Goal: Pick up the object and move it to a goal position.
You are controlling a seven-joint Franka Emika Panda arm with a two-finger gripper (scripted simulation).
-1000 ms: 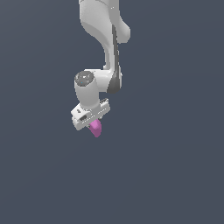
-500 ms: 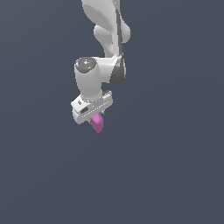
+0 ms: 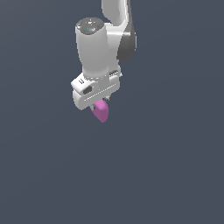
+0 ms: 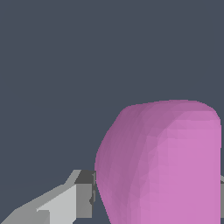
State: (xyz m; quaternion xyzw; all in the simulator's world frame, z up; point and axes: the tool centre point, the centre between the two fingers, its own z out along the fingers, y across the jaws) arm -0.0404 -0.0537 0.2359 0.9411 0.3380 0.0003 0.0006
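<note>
I see the pink object (image 3: 102, 111) hanging under my pincer (image 3: 99, 106), pinched between its fingers (image 4: 83, 192) with nothing under it. The pickup looks done; carrying it to the goal remains, and no goal marker shows.

Magenta-pink object (image 3: 102, 111), white hand (image 3: 99, 105)

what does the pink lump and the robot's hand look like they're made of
Pink lump: smooth, matte, evenly coloured, like soft plastic or clay; faint facets, no shine. As a render, the material is uncertain.
Hand: white, hard-looking, like moulded plastic or painted metal, with darker grey fingers.
</note>
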